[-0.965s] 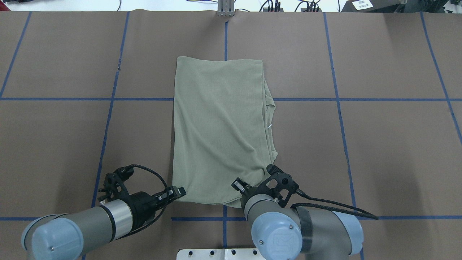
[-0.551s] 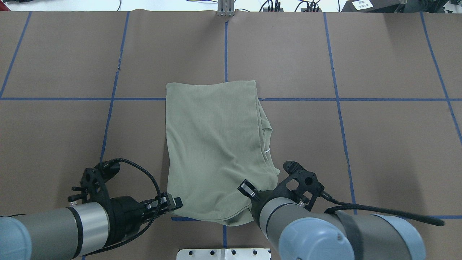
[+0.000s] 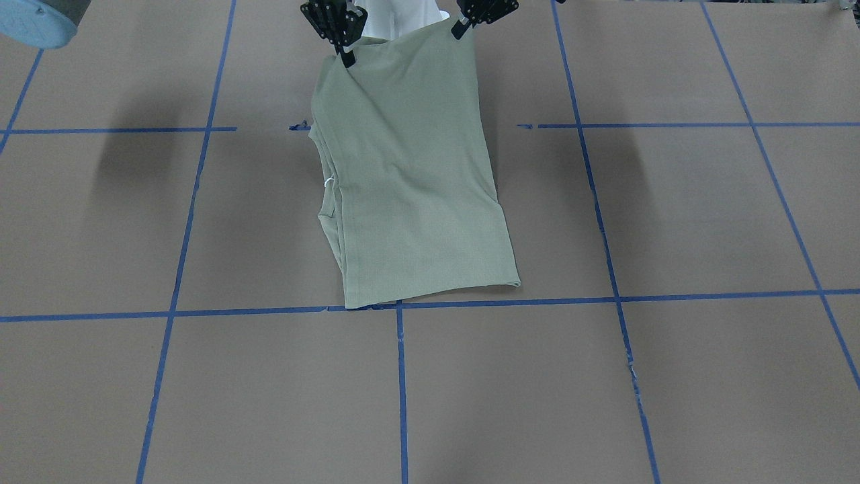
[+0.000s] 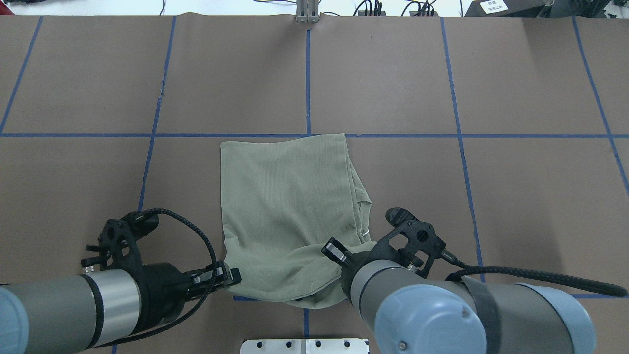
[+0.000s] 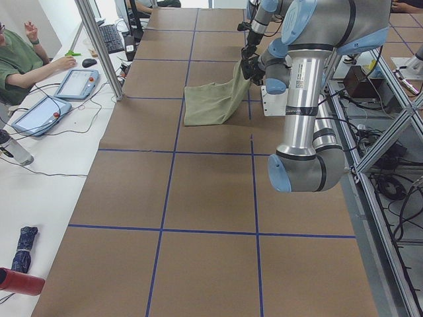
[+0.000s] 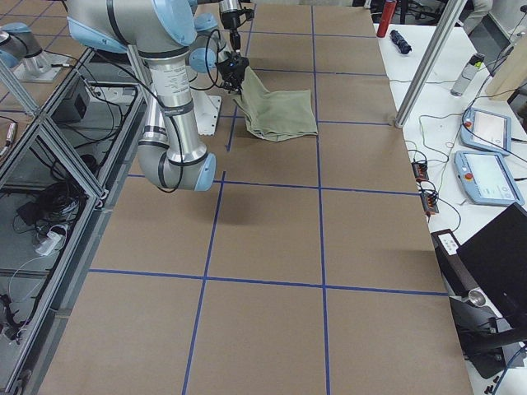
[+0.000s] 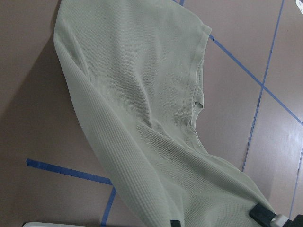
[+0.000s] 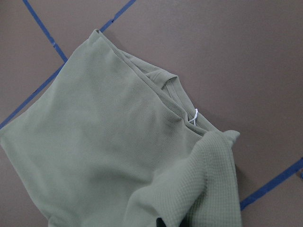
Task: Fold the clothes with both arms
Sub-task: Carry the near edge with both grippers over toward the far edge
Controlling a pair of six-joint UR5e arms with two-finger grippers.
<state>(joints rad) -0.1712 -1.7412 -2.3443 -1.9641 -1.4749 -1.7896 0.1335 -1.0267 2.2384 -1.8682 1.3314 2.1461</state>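
Gripping near corners of the sage-green knit shirt [image 4: 285, 206] with left end effector [image 4: 232, 276] and right end effector [image 3: 345, 56], both closed. Could lose a corner if pulled unevenly.

No legible text; white label [image 4: 493, 6] on dark box [image 4: 522, 10] too small to read.
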